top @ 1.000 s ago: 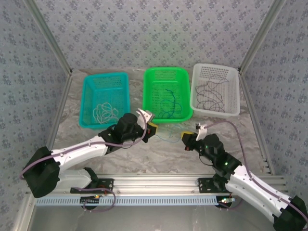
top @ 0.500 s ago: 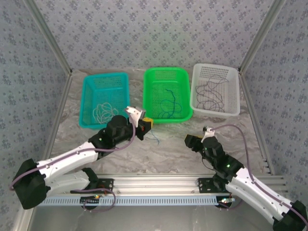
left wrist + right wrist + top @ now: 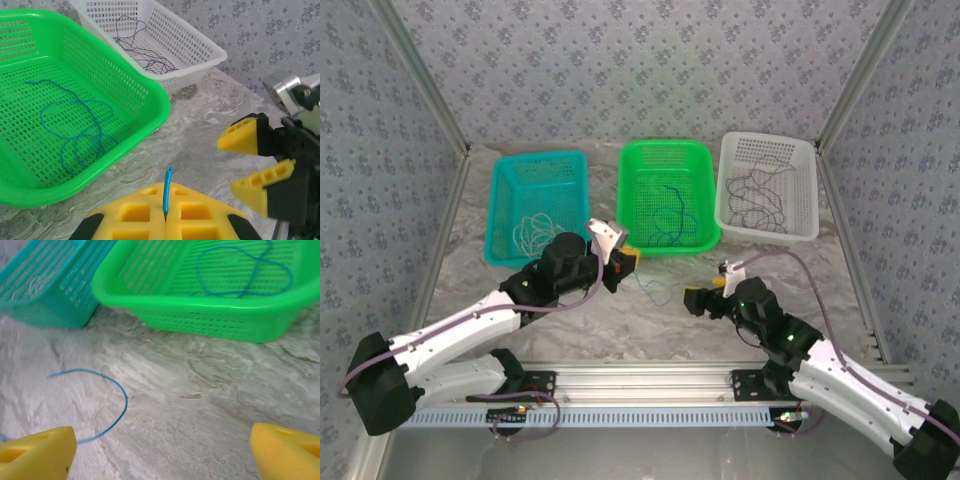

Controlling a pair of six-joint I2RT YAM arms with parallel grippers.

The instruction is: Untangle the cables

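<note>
Left gripper (image 3: pixel 165 212) pinched shut on one end of the blue cable (image 3: pixel 122 400), right gripper (image 3: pixel 703 294) gaping empty, loose length trailing rightward over the table (image 3: pixel 200 390) towards it, just near of the green basket (image 3: pixel 200 302).

One thin blue cable (image 3: pixel 167 192) is pinched between the pads of my left gripper (image 3: pixel 165 220), its free end curving over the table (image 3: pixel 200 390). A second blue cable (image 3: pixel 75 125) lies looped in the green basket (image 3: pixel 150 95), a dark cable (image 3: pixel 145 55) squiggles in the white basket (image 3: pixel 200 45), and a pale cable (image 3: pixel 535 232) coils in the teal basket (image 3: pixel 575 190).

No legible text, no readable labels, brands, numbers or signs
</note>
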